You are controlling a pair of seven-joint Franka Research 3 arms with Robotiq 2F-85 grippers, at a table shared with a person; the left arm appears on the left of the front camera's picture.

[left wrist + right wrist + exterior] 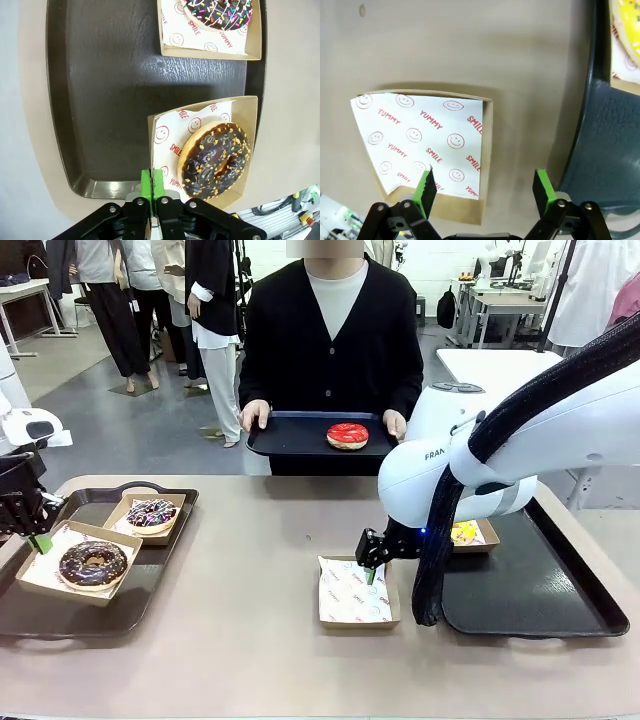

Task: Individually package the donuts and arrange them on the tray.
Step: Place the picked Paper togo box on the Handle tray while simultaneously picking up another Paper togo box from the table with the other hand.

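Note:
A person across the table holds a dark tray bearing the red-glazed donut. On the left tray sits the boxed drizzled donut; my left gripper holds the boxed dark chocolate one above the tray. The sprinkled donut lies in the farther box. My left gripper is shut at the corner of the dark donut's box, pinching the rim. My right gripper hangs open over an empty paper-lined box. The yellow donut sits boxed on the right tray.
The right arm's white body and black cable sleeve hang over the right tray's left edge. The empty paper-lined box stands on the tabletop between the two trays. Other people stand far behind the person.

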